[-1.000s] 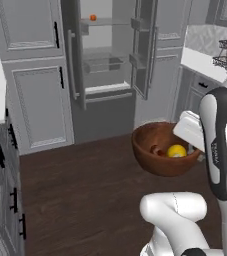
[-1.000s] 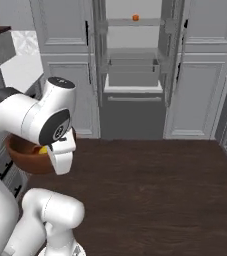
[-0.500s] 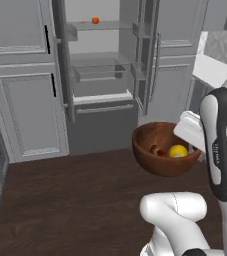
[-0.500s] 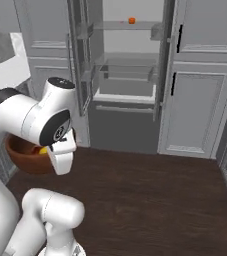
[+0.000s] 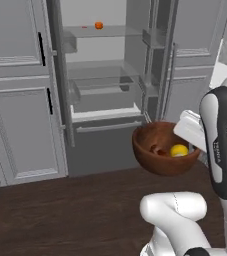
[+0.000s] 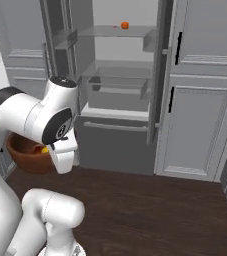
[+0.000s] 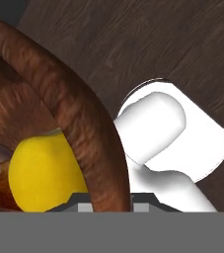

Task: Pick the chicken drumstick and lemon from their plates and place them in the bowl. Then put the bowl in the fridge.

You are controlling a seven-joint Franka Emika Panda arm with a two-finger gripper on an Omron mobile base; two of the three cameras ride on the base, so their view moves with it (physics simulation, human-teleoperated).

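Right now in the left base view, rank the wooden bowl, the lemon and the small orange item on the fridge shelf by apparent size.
1. wooden bowl, clearly largest
2. lemon
3. orange item, though it sits farther back on the fridge shelf, so its smaller look may be partly distance.

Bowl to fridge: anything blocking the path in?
Nothing visible does. The bowl, with the lemon inside, is held up in front of the fridge, whose doors stand open. The glass shelves facing it are bare apart from a small orange item on the top one.

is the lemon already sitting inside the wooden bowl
Yes, the lemon lies inside the bowl, beside the chicken drumstick.
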